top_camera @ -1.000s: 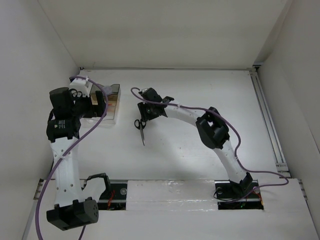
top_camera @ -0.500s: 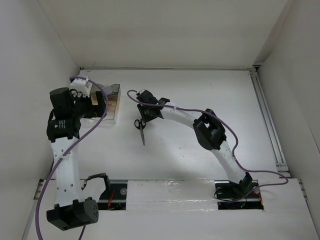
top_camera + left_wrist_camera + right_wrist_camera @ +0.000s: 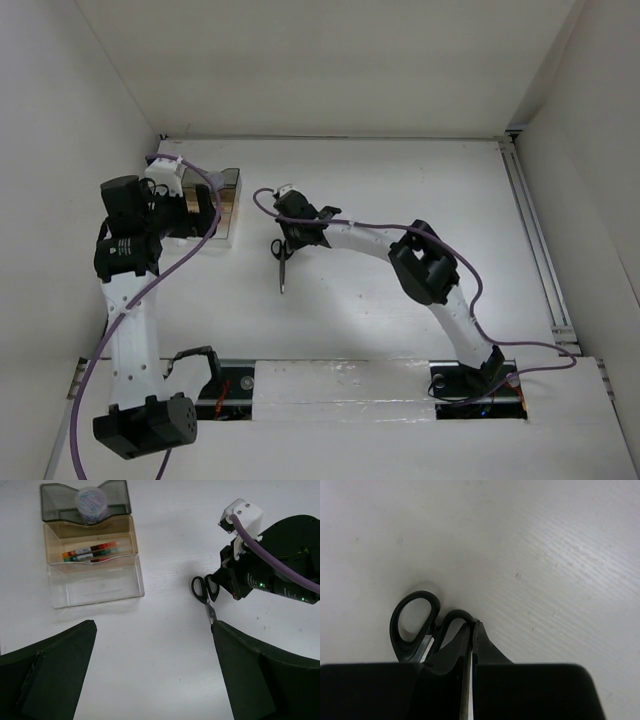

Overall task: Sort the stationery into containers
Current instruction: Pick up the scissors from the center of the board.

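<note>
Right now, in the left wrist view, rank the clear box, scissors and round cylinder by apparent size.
1. Clear box.
2. Scissors, longer but slim.
3. Cylinder, close to the scissors and farther away, so unsure.

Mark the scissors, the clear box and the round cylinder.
scissors [image 3: 206, 592]: left wrist view, handle where the loops meet.
clear box [image 3: 95, 586]: left wrist view, bare front compartment.
round cylinder [image 3: 91, 501]: left wrist view, its top.

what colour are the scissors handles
Black. The scissors show best in the right wrist view, where the handle loops sit close to the camera.
</note>
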Available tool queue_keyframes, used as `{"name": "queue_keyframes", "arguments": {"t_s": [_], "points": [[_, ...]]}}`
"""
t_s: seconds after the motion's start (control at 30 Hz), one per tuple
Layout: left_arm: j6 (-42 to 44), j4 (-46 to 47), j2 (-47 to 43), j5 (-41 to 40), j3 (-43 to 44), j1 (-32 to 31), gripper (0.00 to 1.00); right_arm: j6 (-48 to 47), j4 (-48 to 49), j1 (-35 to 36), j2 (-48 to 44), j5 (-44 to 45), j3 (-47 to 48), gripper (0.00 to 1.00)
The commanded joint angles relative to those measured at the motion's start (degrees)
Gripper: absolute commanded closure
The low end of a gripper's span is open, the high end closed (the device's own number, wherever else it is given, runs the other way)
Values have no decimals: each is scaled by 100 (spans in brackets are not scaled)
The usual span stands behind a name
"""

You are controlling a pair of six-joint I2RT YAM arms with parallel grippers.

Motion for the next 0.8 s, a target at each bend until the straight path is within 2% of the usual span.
{"name": "queue_keyframes", "arguments": {"t_s": [0.0, 0.07, 0.17, 0.23, 0.4, 0.57, 0.77], "points": [[460, -223, 264, 880, -77, 47, 1, 170, 128, 193, -444, -465, -803, 100], [1188, -801, 703, 1607, 89, 47, 1, 318, 278, 193, -1104, -245, -998, 100], [1909, -1592, 1308, 2199, 326, 47, 1, 372, 944, 263, -1956, -87, -1639, 100], [2437, -1884, 1556, 2709, 396, 47, 1, 425, 1402, 368, -2308, -16, -2043, 100], [3536, -2833, 2206, 3606, 652, -5, 1, 539, 1508, 561, -2845, 458, -2107, 100], [3608, -2835, 2340, 4081, 705, -208, 1, 846, 1719, 921, -2846, 1221, -1984, 100], [3608, -2835, 2340, 4082, 766, -208, 1, 1250, 2220, 1115, -2854, 1399, -1834, 100]]}}
